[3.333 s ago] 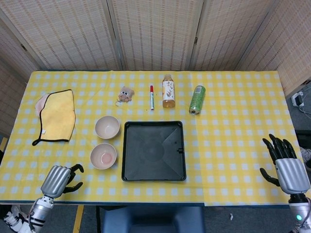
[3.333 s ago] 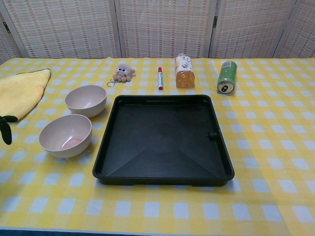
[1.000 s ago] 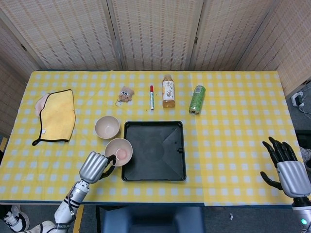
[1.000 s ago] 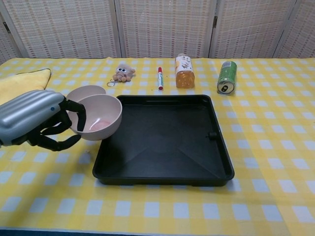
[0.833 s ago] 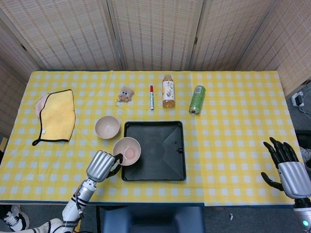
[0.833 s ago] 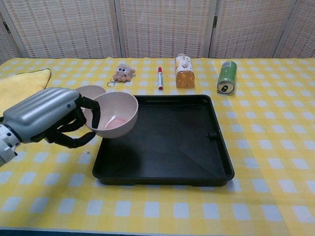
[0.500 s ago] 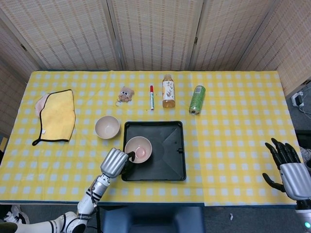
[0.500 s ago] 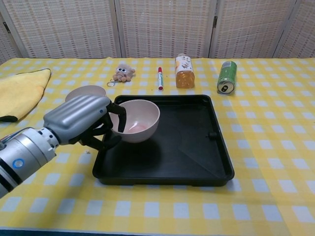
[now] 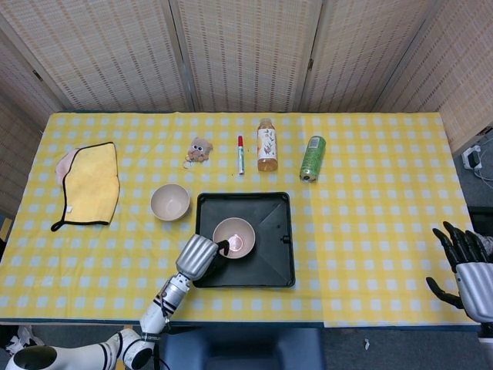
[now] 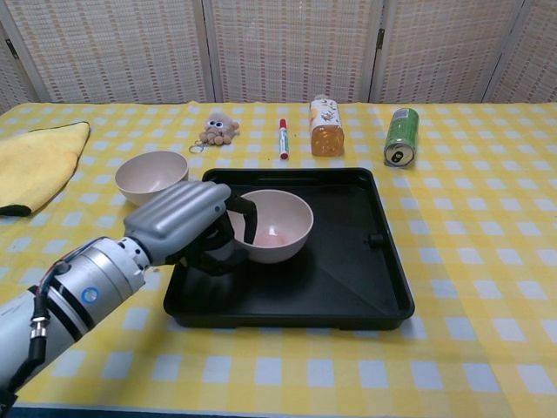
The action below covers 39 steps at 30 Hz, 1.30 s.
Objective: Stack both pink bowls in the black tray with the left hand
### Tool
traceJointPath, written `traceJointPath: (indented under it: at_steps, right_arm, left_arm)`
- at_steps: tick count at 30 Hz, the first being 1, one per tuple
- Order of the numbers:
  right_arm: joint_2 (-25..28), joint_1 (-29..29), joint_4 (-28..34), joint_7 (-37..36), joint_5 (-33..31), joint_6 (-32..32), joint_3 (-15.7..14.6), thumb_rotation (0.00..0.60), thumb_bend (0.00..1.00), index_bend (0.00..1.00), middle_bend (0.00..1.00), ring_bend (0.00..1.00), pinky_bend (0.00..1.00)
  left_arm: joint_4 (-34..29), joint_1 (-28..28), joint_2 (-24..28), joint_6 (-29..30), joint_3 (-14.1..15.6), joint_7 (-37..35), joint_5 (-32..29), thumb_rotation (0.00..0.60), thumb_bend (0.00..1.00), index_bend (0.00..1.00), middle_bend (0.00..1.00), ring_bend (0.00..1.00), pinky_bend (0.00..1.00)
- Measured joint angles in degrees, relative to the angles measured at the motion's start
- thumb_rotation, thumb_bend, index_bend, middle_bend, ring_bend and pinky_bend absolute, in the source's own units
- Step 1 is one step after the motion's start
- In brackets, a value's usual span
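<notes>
Your counter [image 9: 370, 231], left to right:

- Yellow cloth [image 9: 91, 185], at 9 o'clock of the counter, lying flat near the left edge.
- Second pink bowl [image 9: 169, 202] [image 10: 151, 177], upright on the counter just beside the black tray, at its 10 o'clock, apart from the robot hand.
- Your left robot hand [image 9: 197, 257] [image 10: 187, 225], at the tray's 8 o'clock corner, fingers [image 10: 246, 215] curled over the near rim of the first pink bowl, gripping it.
- First pink bowl [image 9: 235, 237] [image 10: 277, 225], upright, over the left-centre of the tray; whether it touches the tray floor cannot be told.
- Black tray [image 9: 269, 262] [image 10: 348, 279], centre of the counter.
- Small plush toy [image 9: 199, 149], red marker [image 9: 240, 154], tea bottle [image 9: 266, 144], green can [image 9: 312, 157]: a row at 12 o'clock of the tray.
- Your right robot hand [image 9: 470, 266], at 4 o'clock of the counter, off its edge, fingers spread, holding nothing.
</notes>
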State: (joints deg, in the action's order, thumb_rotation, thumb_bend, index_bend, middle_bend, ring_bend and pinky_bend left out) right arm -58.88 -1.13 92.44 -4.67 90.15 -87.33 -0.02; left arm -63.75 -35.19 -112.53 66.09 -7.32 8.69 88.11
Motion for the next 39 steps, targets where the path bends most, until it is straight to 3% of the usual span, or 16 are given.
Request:
traceJointPath:
  at_steps: [5,10,18,21,27,34,39]
  right_arm:
    - [0.1,0.2,-0.1,-0.2,0.0,-0.2,0.1,0.6,0.32,0.0,0.0,0.0,0.0]
    - [-0.1,0.1,-0.1,0.5,-0.5,0.2,0.3,0.6,0.32,0.0,0.0,0.0,0.0]
    - [-0.5,0.1,0.4,1.7,0.0,0.2,0.2,0.6,0.32,0.0,0.0,0.0,0.0]
    - [-0.6,-0.1,0.4,1.8,-0.3,0.5,0.4,0.6,0.32,0.0,0.0,0.0,0.0]
    - [-0.7,0.0,0.4,2.5,0.5,0.5,0.0,0.6,0.32,0.0,0.0,0.0,0.0]
    - [-0.9,-0.4,0.5,3.0,0.6,1.3,-0.1,0.6,0.32,0.0,0.0,0.0,0.0]
    - [-1.0,-0.7,0.6,3.4,0.3,1.9,0.0,0.6,0.32,0.0,0.0,0.0,0.0]
  left_arm:
    - [0.1,-0.4,-0.6,0.1,0.1,-0.1,-0.2,0.6,0.43,0.24,1.0,1.0,1.0]
    - [-2.7,-0.2,0.5,1.9,0.4,-0.1,0.4,0.6,0.4,0.19,1.0,1.0,1.0]
    - [-10.0,1.0,5.9,3.8,0.6,1.6,0.4,0.6,0.29,0.26,1.0,1.0,1.0]
    - [-12.0,2.1,8.9,4.7,0.6,2.7,-0.2,0.6,0.29,0.33,1.0,1.0,1.0]
    - [-10.7,3.6,12.3,5.3,-1.2,2.7,-4.2,0.6,0.3,0.47,1.0,1.0,1.0]
    - [-11.1,3.8,16.6,0.7,-2.8,0.2,-9.6,0.6,0.32,0.49,1.0,1.0,1.0]
    - [-7.8,3.1,15.7,-0.4,-3.4,0.9,-11.1,0.6,0.33,0.5,1.0,1.0,1.0]
